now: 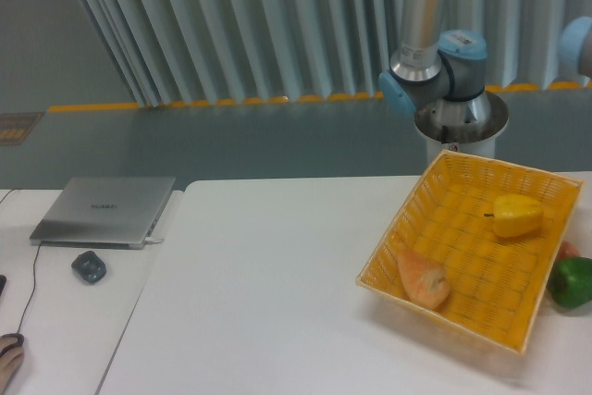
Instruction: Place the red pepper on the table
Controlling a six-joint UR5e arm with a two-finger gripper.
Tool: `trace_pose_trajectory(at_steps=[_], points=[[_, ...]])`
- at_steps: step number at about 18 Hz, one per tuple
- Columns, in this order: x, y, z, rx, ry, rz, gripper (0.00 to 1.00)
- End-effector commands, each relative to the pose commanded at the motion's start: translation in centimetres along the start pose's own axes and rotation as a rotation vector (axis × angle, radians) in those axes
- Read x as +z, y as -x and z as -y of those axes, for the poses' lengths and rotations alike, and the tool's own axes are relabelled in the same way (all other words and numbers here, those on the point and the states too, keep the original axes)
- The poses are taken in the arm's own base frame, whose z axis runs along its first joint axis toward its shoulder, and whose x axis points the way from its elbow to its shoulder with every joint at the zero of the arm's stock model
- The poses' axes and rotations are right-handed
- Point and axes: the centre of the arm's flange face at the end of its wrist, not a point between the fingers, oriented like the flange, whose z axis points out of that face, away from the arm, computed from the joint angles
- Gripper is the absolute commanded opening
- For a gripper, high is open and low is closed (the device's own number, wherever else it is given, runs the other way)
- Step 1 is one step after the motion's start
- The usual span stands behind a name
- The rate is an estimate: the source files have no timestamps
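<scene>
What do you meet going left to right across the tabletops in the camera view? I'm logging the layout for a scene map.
Computer mouse → closed laptop → orange vegetable in the yellow wicker basket → yellow pepper → green pepper on the table at the right edge.

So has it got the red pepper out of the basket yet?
Looks that way: the basket holds only a yellow pepper and an orange item. The red pepper and the gripper are out of view past the right edge, so setting it on the table can't be confirmed.
</scene>
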Motion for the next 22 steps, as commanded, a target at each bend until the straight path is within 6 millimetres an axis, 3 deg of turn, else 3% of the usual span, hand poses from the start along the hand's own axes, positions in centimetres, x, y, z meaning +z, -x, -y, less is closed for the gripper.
trace_pose_trajectory(at_steps=[9, 12, 16, 17, 19, 20, 21, 22], points=[[3.7, 0.7, -3.3, 0.017, 0.002, -0.005, 0.3], [6.1, 1.5, -3.9, 0.015, 0.008, 0.008, 0.3], [7.1, 1.7, -4.2, 0.015, 0.009, 0.009, 0.31], [7.0, 1.7, -4.2, 0.015, 0.01, 0.01, 0.37], [7.0, 1.7, -4.2, 0.015, 0.01, 0.01, 0.63], [6.9, 1.7, -4.2, 0.015, 0.011, 0.012, 0.88], [6.9, 1.7, -4.2, 0.015, 0.011, 0.012, 1.0], [6.7, 1.7, -4.2, 0.015, 0.012, 0.014, 1.0]])
